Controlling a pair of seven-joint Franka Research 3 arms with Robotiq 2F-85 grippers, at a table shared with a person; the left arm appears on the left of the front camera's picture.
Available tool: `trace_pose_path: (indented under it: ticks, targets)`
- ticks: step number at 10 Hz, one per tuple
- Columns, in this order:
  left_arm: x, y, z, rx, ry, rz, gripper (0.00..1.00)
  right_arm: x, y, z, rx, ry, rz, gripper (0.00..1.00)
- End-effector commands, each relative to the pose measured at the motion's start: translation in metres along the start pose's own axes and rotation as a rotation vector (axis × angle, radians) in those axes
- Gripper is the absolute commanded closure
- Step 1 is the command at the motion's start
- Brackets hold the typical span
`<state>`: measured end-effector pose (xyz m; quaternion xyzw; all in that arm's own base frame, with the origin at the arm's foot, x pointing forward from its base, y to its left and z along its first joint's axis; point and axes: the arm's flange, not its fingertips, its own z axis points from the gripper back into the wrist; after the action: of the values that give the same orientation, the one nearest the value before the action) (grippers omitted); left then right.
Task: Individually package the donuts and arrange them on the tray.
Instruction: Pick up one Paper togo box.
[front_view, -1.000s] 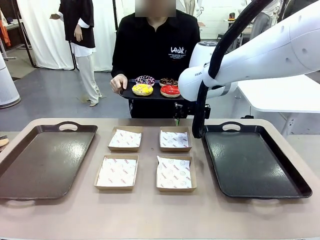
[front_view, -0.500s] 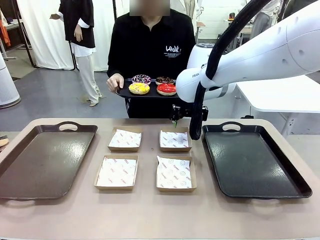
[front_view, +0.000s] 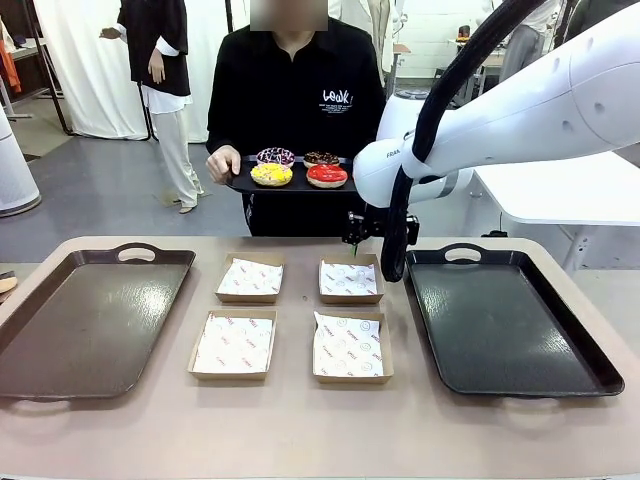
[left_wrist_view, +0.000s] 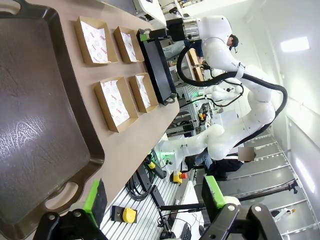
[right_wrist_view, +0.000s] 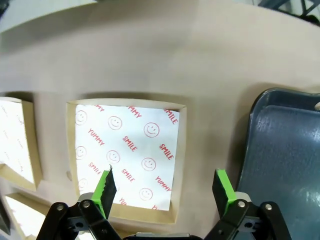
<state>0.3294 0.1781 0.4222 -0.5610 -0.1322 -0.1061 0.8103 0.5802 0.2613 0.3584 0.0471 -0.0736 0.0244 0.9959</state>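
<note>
Four donuts lie on a black serving tray (front_view: 238, 183) that a person holds up beyond the table's far edge: yellow (front_view: 271, 174), red (front_view: 327, 175), sprinkled (front_view: 275, 156) and dark chocolate (front_view: 321, 158). My right gripper (front_view: 353, 240) hangs open and empty over the far right cardboard box (front_view: 349, 279), well below and in front of the donuts. In the right wrist view my right gripper (right_wrist_view: 164, 189) frames that paper-lined box (right_wrist_view: 127, 150) between its green pads. My left gripper (left_wrist_view: 155, 200) stands open and empty past the handle end of the left tray (left_wrist_view: 40, 100).
Several paper-lined boxes, such as the near left one (front_view: 232, 345), sit in a square at mid-table. A dark tray (front_view: 90, 320) lies on the left and another (front_view: 505, 325) on the right. My right arm (front_view: 520, 110) spans the upper right. Another person (front_view: 160, 60) stands far back.
The person has raised the donuts a little and shifted them left. My right gripper still hangs over the far right box.
</note>
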Motion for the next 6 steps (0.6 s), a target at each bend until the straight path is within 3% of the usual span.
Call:
trace_pose_path:
  ticks: [1,6]
  targets:
    - [-0.001,-0.001,0.001,-0.013,-0.008,-0.009,0.00,0.000,0.002,-0.017,-0.030,0.007,-0.027,0.00]
    - [-0.001,-0.001,0.001,-0.013,-0.008,-0.009,0.00,0.003,0.001,-0.044,-0.020,0.050,-0.017,0.00]
